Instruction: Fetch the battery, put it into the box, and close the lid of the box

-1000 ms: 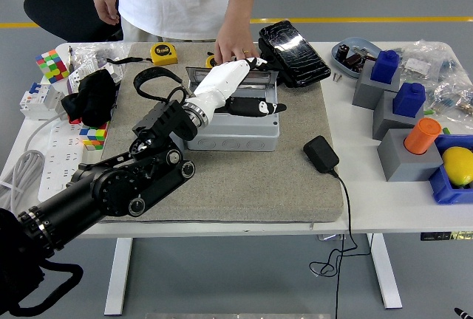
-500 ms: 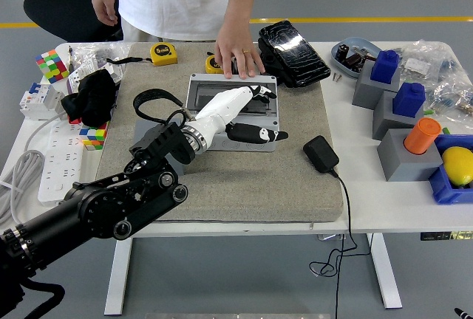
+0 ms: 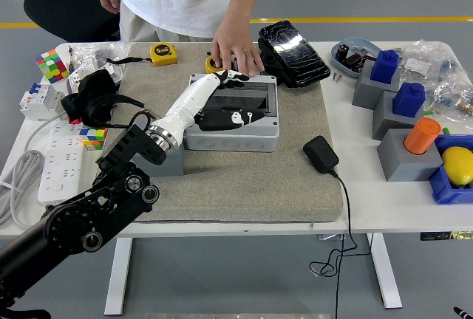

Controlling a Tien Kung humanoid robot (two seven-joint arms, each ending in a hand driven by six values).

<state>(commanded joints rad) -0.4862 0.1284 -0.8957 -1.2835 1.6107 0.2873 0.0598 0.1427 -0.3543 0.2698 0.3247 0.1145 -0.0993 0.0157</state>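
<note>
I see the grey box (image 3: 235, 116) on the grey mat (image 3: 244, 179), its lid (image 3: 240, 94) down flat (the battery doesn't show anywhere, so I can't tell where it lies). My left hand (image 3: 214, 101) moves away to the left above the lid, fingers stretched out loosely, gripping nothing. At the box's far edge a person's hand (image 3: 235, 47) presses down, fingers spread. A black adapter (image 3: 321, 153) lies just right of the box.
</note>
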